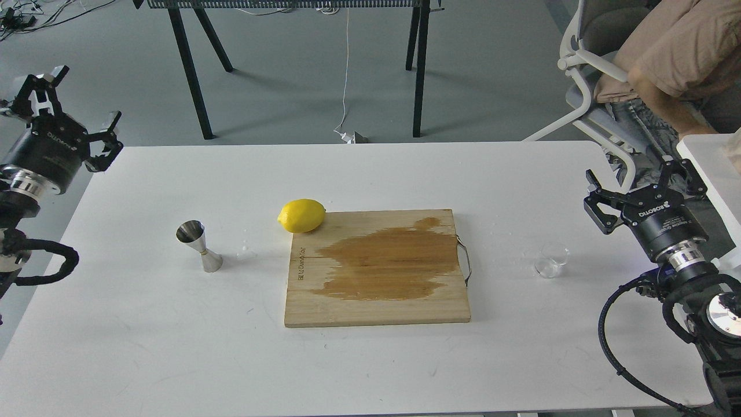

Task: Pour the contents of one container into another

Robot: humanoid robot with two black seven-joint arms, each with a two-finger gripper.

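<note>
The clear glass cup (550, 259) stands upright on the white table, to the right of the cutting board. Left of the board stands the shiny steel jigger (198, 246), upright on its narrow cone. My right gripper (645, 184) hovers open beyond the table's right edge, up and to the right of the cup, holding nothing. Far off at the table's back left corner, my left gripper (69, 110) is open and empty, well away from the jigger.
A wooden cutting board (377, 269) with a dark wet stain and a metal handle lies mid-table. A yellow lemon (301, 215) rests at its back left corner. A seated person (671, 52) and office chair are behind the right side. A second white table (709, 168) adjoins at right.
</note>
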